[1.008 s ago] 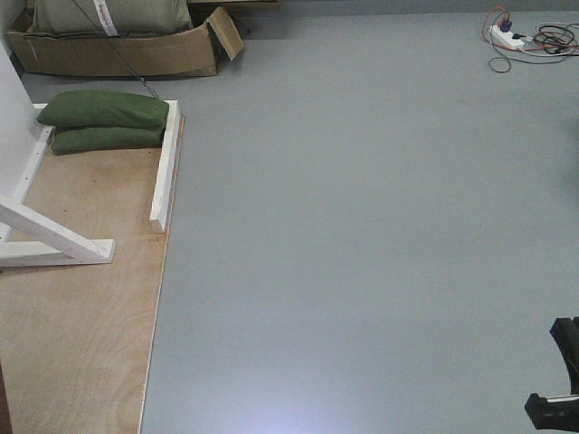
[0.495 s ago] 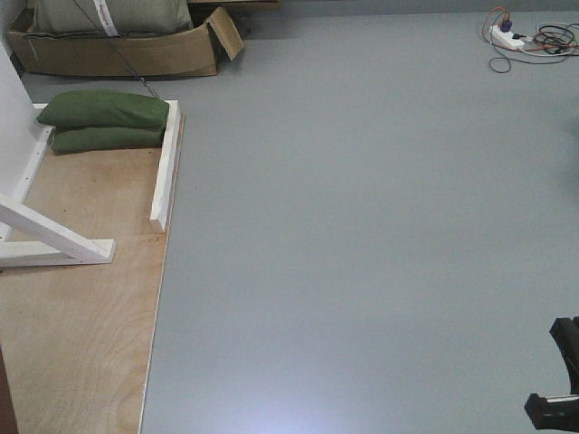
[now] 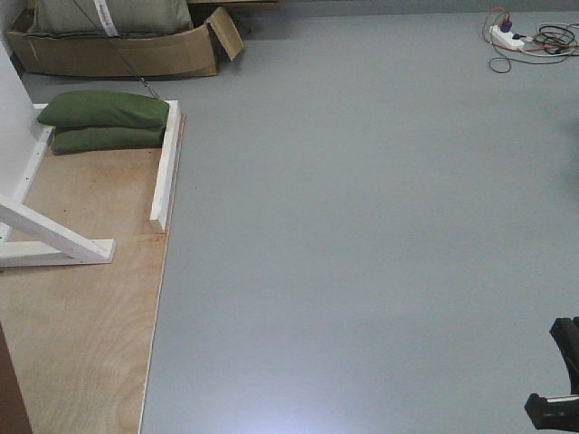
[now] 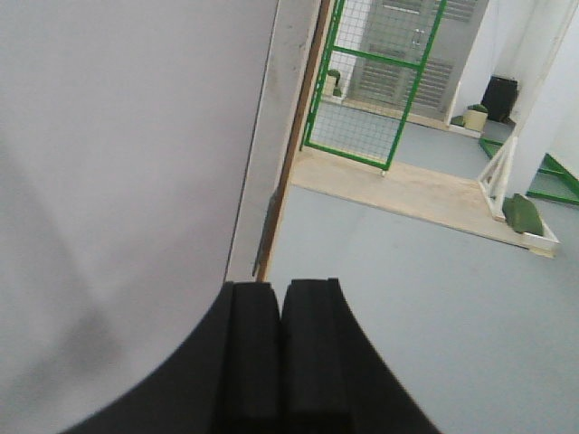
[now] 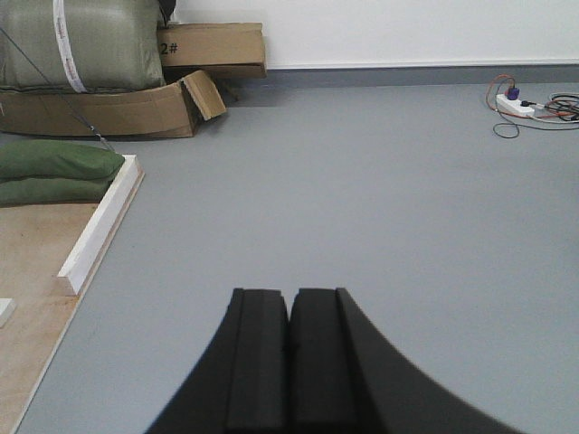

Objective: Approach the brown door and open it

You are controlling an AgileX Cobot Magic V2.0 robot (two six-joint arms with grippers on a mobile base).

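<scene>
**Facing a grey floor, with only a sliver of the brown door in view**

From the front camera we look down on a wide grey floor. On the left lies a plywood platform. On it stand a slanted white timber brace and a low white rail. Two green sandbags are stacked at the far end of the platform, touching the rail. Behind them sits an open cardboard box. A power strip with tangled cables lies in the far right corner.

The brown door shows only as a thin dark reddish strip in the bottom left corner, beside the plywood. We cannot see its handle. A black robot part pokes in at the bottom right.

From the left wrist we see the left gripper with its two black pads pressed together and nothing between them. It points along a plain white panel, with a green mesh fence farther off.

From the right wrist, the right gripper is likewise closed pad to pad and holds nothing, aimed over the bare floor
</scene>
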